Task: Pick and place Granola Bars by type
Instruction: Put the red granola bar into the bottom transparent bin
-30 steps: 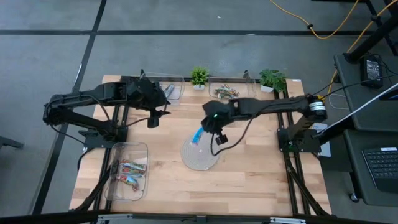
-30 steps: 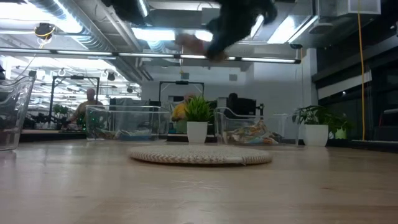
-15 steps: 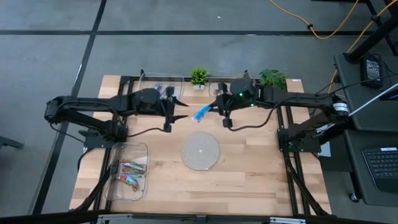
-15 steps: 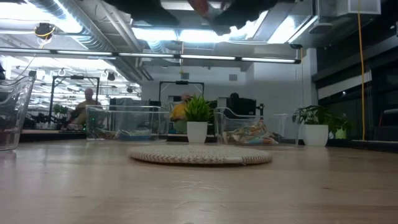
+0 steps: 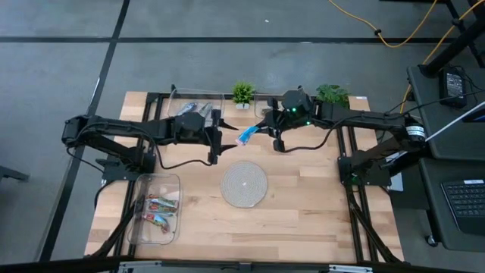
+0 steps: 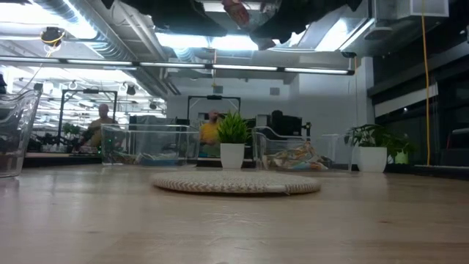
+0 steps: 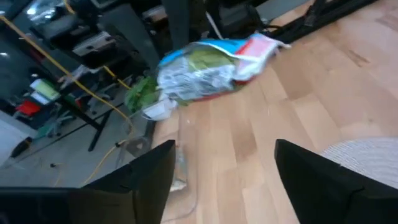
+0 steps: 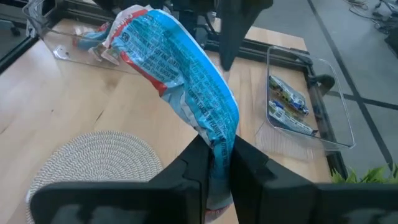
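A blue and silver Granola Bar point(image 5: 246, 137) with a red end is held in the air past the far edge of the round woven plate point(image 5: 244, 184). My right gripper point(image 5: 258, 133) is shut on it. My left gripper point(image 5: 219, 138) is open and faces the bar from the left at about the same height, a short gap away. In the left wrist view the bar point(image 7: 211, 65) floats ahead of the open fingers point(image 7: 152, 168), which touch nothing. Red-wrapped bars point(image 5: 157, 210) lie in the near left tray; other bars lie in the two far trays. My right gripper pinches the blue Granola Bar between its two fingers point(image 8: 249, 165) at one end point(image 8: 214, 140). The fingers come level from the table's right. The bar is lifted clear of the table and sticks out past the fingertips toward the left arm, its free red end point(image 8: 127, 22) tilted upward.
A clear tray point(image 5: 198, 106) with blue bars and a second clear tray point(image 5: 276, 108) with mixed bars stand at the far edge, with two small potted plants point(image 5: 242, 93) point(image 5: 332, 96) beside them. A third tray point(image 5: 145, 227) sits near left. Bare wood lies to the near right.
My right gripper has risen from over the round plate with the blue bar and carried it toward the far edge. My left gripper has moved toward the table's right, opening wider, and now faces it. In the last half second both have nearly stopped.
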Controlling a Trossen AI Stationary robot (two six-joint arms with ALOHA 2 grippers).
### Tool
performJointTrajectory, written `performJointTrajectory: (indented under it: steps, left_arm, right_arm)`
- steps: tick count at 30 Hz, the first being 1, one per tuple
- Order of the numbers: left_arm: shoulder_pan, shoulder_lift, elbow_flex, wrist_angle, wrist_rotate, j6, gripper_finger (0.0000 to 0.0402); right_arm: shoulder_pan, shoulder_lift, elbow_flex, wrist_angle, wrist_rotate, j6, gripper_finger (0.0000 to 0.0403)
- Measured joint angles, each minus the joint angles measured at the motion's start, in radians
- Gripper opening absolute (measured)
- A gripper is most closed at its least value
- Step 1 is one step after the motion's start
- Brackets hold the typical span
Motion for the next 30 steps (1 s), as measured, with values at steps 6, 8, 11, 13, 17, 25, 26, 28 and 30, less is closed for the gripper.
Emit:
performJointTrajectory:
  steps: [6, 8, 11, 13, 17, 25, 26, 28, 30]
  left_arm:
    - [-0.005, 0.000, 0.000, 0.079, -0.051, 0.003, 0.0286]
    - [-0.013, -0.001, 0.000, 0.106, -0.053, 0.019, 0.0287]
    - [-0.031, -0.001, 0.000, 0.131, -0.053, 0.026, 0.0288]
    - [-0.046, -0.001, 0.000, 0.144, -0.053, 0.027, 0.0288]
    - [-0.077, -0.001, 0.000, 0.160, -0.053, 0.026, 0.0288]
    - [-0.132, -0.001, 0.001, 0.207, -0.053, 0.038, 0.0263]
    - [-0.133, -0.001, 0.001, 0.206, -0.053, 0.042, 0.0255]
    - [-0.132, -0.001, 0.001, 0.205, -0.053, 0.040, 0.0239]
    - [-0.131, -0.001, 0.001, 0.200, -0.055, 0.037, 0.0223]
  right_arm:
    - [-0.004, 0.003, 0.000, 0.007, -0.023, -0.010, 0.0053]
    - [-0.004, 0.003, 0.000, 0.007, -0.024, -0.010, 0.0053]
    - [-0.004, 0.003, 0.000, 0.007, -0.025, -0.012, 0.0053]
    - [-0.004, 0.003, 0.000, 0.007, -0.025, -0.018, 0.0053]
    - [-0.004, 0.003, 0.000, 0.009, -0.025, -0.022, 0.0053]
    - [-0.004, 0.003, 0.000, 0.023, -0.025, -0.020, 0.0053]
    - [-0.004, 0.003, 0.000, 0.025, -0.025, -0.018, 0.0053]
    - [-0.004, 0.003, 0.000, 0.028, -0.025, -0.016, 0.0053]
    - [-0.004, 0.003, 0.000, 0.030, -0.025, -0.015, 0.0053]
